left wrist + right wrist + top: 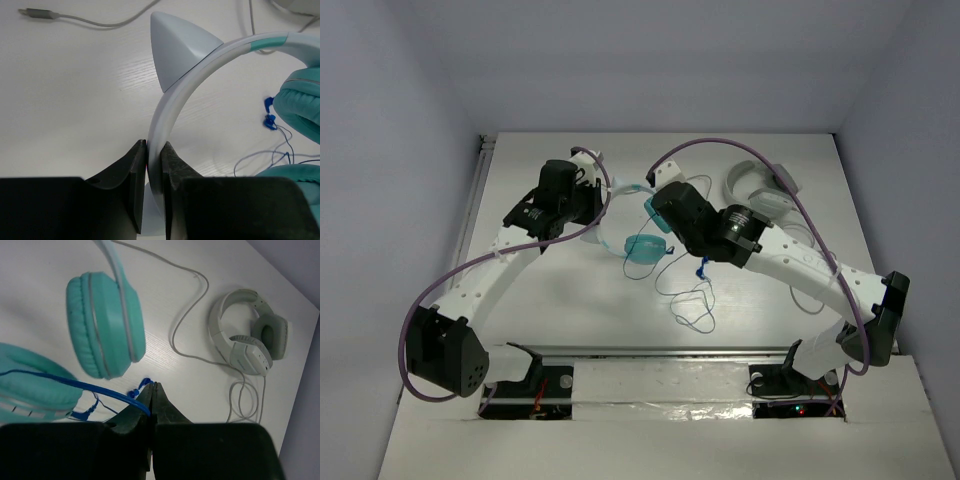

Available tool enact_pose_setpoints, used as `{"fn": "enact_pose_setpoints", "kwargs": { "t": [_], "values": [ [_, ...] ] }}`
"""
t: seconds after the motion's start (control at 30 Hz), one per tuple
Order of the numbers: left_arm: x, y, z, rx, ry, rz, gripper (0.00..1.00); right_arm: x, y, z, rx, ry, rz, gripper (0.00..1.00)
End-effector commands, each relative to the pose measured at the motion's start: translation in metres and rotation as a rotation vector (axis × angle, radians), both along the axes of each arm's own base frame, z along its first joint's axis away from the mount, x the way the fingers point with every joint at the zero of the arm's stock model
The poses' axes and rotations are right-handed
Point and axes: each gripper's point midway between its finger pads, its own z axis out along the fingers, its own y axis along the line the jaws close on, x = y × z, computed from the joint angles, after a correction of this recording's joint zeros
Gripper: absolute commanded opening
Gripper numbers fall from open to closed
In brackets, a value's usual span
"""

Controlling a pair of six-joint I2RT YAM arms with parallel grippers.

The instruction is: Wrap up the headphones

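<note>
1. First, nearest the arm bases in the top view, loose loops of the thin blue cable (692, 305) lie on the white table (570, 300). The strand is so fine there that you cannot follow its whole course.
2. Your left gripper (154, 150) is clamped on the pale headband of the headphones (170, 95), one finger on each side of the band. Its black fingers cover the part of the band below the grip, so you cannot see where it goes.
3. Just past that grip, a pale pointed ear-shaped piece (175, 52) stands on the headband. The teal cups are cut off at the right edge of the left wrist view.
4. Your right gripper (153, 390) has its jaws pressed together, and the blue cable (60, 378) runs into the seam between them, pinched there. Small blue knots sit by the fingertips, but you cannot make out how they are tied.
5. From above, the headphones (644, 250) sit mid-table between the two grippers. One teal cup shows clearly, while the right arm hides part of the other.
6. Farther back on the right, the white-grey headphones (247, 332) lie flat on the table, well apart from the teal pair. Their grey cable (190, 310) curls across the table and runs out of the frame at the top.
</note>
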Motion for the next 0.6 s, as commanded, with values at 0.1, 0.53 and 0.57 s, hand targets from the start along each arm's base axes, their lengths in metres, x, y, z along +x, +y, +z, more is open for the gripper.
{"fn": "enact_pose_setpoints", "kwargs": {
  "t": [0.1, 0.53, 0.57],
  "values": [
    [-0.020, -0.045, 0.023, -0.101, -0.021, -0.240, 0.00, 0.023, -0.005, 0.036, 0.114, -0.131, -0.037, 0.00],
    [-0.035, -0.074, 0.051, -0.244, -0.033, -0.391, 0.00, 0.056, -0.024, 0.038, 0.149, -0.205, -0.149, 0.00],
    [-0.036, -0.076, 0.055, -0.255, -0.041, -0.399, 0.00, 0.058, -0.027, 0.038, 0.175, -0.202, -0.159, 0.00]
  ]
}}
